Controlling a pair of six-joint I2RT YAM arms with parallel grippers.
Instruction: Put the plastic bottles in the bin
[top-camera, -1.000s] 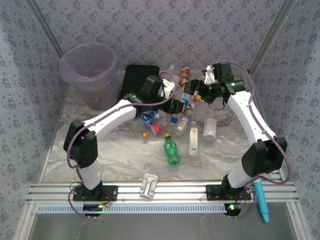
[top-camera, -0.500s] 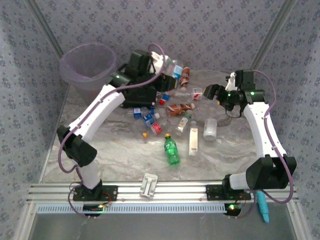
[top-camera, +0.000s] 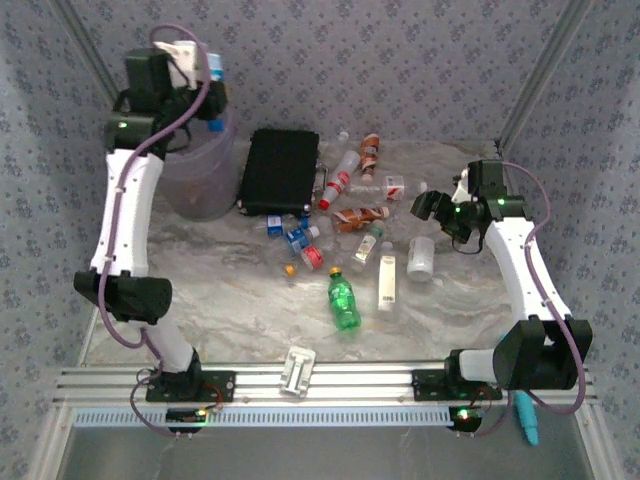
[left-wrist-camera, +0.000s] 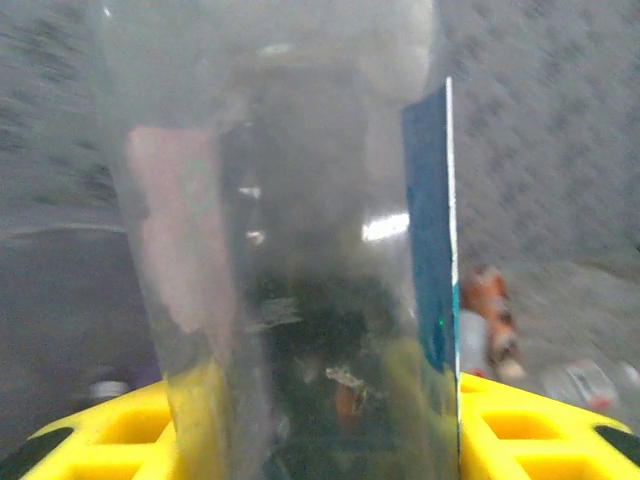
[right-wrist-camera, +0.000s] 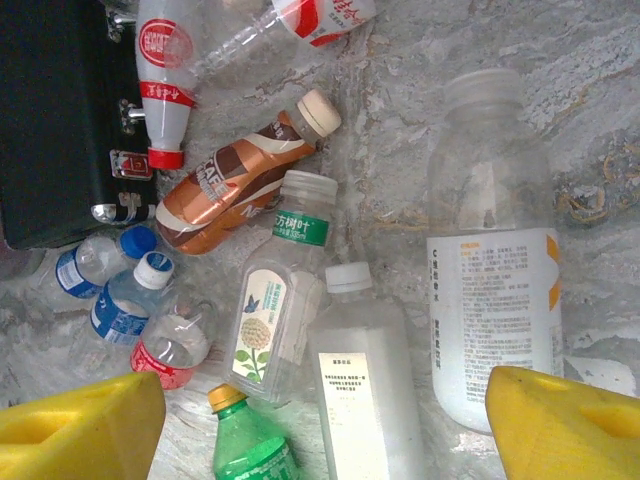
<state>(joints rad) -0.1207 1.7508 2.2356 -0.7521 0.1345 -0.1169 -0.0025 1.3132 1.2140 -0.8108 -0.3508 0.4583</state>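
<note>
left gripper (left-wrist-camera: 310, 435): clamped on clear bottle (left-wrist-camera: 290, 200) | blue label (left-wrist-camera: 430, 230) | background blurred

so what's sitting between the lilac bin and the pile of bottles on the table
The flat black rectangular case lies between the translucent lilac plastic bin and the scattered plastic bottles, seen in the top view.

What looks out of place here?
A black case lies flat between the bin and the scattered bottles; it is no bottle. The brown bottle near it looks dented. A teal object sits off the near edge of the table, by the right arm's base.
</note>
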